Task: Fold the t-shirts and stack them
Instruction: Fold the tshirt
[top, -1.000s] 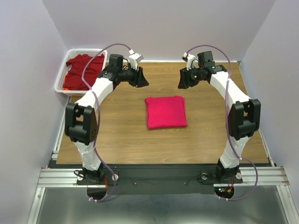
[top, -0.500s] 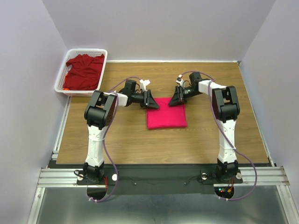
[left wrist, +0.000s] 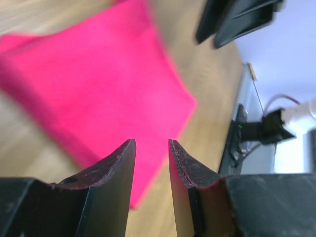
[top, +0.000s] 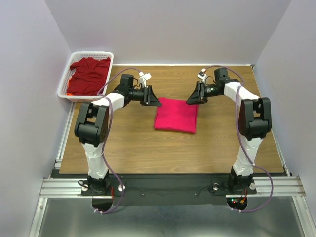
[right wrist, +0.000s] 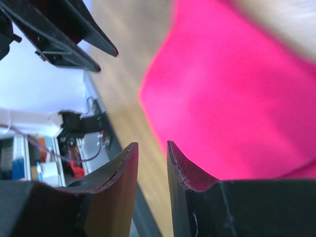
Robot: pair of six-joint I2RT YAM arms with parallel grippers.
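Observation:
A bright pinkish-red t-shirt (top: 176, 115), folded into a rough square, lies on the wooden table's middle. My left gripper (top: 155, 101) hovers just off its far left corner. My right gripper (top: 191, 100) hovers just off its far right corner. In the left wrist view, my left gripper (left wrist: 151, 142) is open a narrow way with nothing in the gap, the t-shirt (left wrist: 98, 79) beyond it. The right gripper (right wrist: 152, 144) is likewise open and empty, the shirt (right wrist: 237, 98) beside it. A darker maroon t-shirt (top: 90, 74) lies crumpled in the basket.
A white mesh basket (top: 64, 87) sits at the table's far left corner. Lilac walls close in the left, right and far sides. Bare wood (top: 133, 143) surrounds the folded shirt. Both arm bases stand at the near edge.
Both grippers dropped from the far side onto the shirt's far corners, then drew back and outward. The shirt's far edge now lies slightly farther away and the square sits a little skewed.

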